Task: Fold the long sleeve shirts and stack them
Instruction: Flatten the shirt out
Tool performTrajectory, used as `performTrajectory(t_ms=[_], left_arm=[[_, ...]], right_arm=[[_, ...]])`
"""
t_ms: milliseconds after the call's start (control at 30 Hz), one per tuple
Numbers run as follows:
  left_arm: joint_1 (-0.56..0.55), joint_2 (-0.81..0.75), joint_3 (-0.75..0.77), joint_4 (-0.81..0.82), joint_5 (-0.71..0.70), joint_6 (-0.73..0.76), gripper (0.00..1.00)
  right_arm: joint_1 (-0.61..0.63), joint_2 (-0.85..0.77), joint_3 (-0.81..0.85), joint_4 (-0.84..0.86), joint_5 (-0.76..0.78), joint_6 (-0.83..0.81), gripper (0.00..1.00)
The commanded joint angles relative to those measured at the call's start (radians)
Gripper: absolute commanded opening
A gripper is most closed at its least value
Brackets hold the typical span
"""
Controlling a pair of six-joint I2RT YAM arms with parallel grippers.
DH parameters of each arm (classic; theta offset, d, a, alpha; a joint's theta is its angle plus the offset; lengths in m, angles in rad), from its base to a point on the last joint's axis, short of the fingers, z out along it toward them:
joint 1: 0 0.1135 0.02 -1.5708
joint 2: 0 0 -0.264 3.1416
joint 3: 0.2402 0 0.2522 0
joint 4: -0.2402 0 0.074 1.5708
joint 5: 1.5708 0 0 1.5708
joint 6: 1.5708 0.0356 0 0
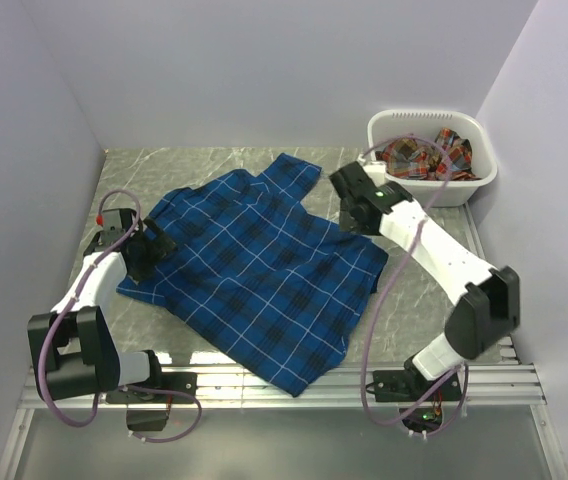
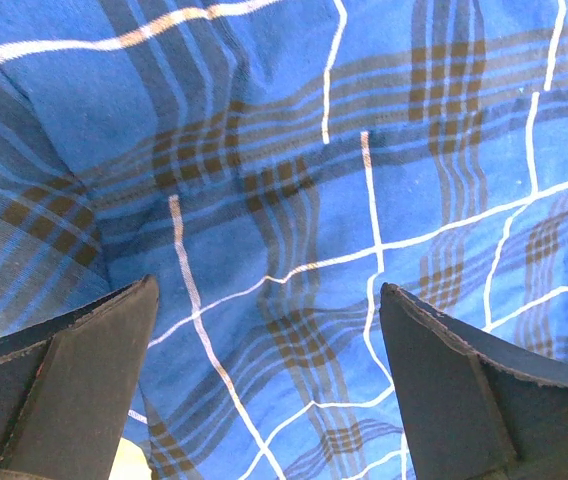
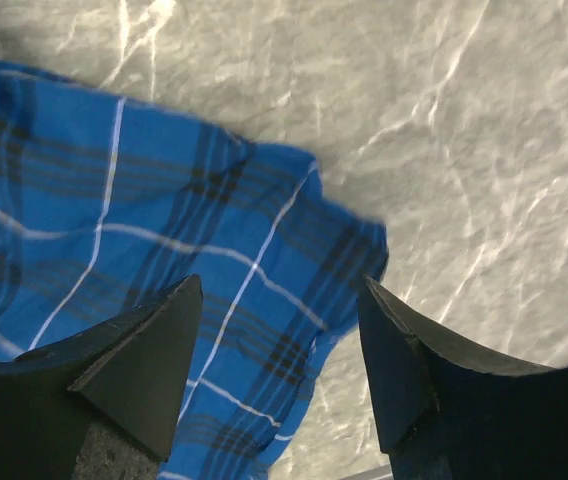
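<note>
Left tool (image 2: 269, 290): jaws spread wide, empty, poised over the left edge of the blue plaid shirt (image 1: 264, 270). Right tool (image 3: 279, 285): jaws parted, gripping nothing, above that shirt's far right corner of cloth. Long sleeve shirts, two: the blue one spread crumpled across the desk (image 1: 214, 160) centre, reaching the near edge; one red-orange plaid shirt (image 1: 426, 155) bunched inside the basket. White plastic basket (image 1: 484, 175), one, far right corner, just beyond the right arm.
</note>
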Motion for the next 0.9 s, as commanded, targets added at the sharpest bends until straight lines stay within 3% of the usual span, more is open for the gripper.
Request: performTrajectory(t_ms=[0,33,167,333,567,867], left_arm=[[-0.009,-0.012,0.061,0.002,0.045,-0.019,0.99],[-0.015,-0.009,0.081,0.008,0.043,-0.029,0.99],[-0.053,0.095,0.160,0.017,0.026,-0.033,0.99],[-0.118,0.247,0.326,0.019,0.016,-0.052,0.99],[-0.156,0.477,0.562,0.034,0.020,-0.021,0.99],[-0.230,0.711,0.757,0.151,0.077,-0.050,0.99]], right_arm=[[-0.099,-0.084,-0.111,0.108,-0.092,0.046,0.70],[-0.163,-0.106,-0.129,0.114,-0.123,0.039,0.70],[-0.182,-0.182,-0.238,0.226,-0.261,0.003,0.69],[-0.230,-0.204,-0.431,0.433,-0.408,0.106,0.66],[-0.345,-0.261,-0.574,0.519,-0.353,0.224,0.66],[-0.441,-0.255,-0.672,0.631,-0.552,0.233,0.63]])
